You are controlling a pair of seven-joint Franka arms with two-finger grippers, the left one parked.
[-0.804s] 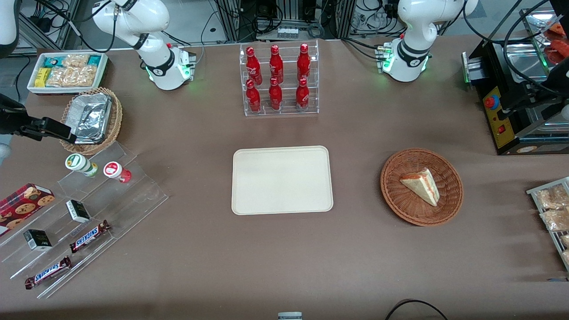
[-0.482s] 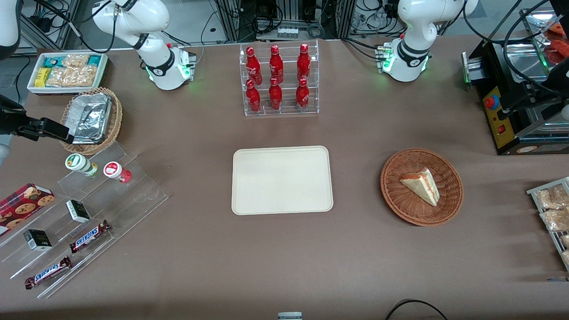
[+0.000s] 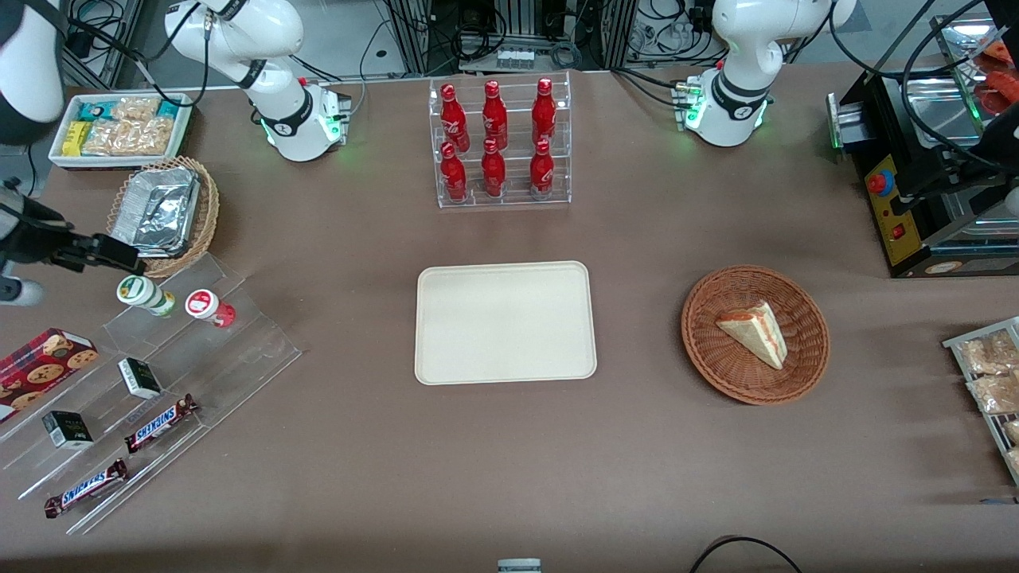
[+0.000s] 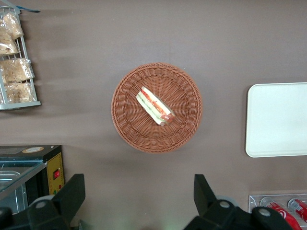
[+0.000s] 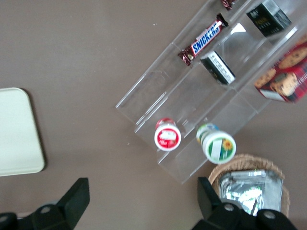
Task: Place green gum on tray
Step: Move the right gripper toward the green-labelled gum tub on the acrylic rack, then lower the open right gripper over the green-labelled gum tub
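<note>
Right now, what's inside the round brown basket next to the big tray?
A wedge-shaped sandwich lies in the wicker basket; the weave beneath it is hidden. The tray holds nothing. The gripper, fingers open, hovers near the green gum.

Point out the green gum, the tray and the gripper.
green gum (image 5: 218, 146): right wrist view, on its round lid.
tray (image 3: 505, 322): front view, on its bare flat middle.
gripper (image 3: 119, 253): front view, at its fingertips, just above the green gum, fingers open.
</note>
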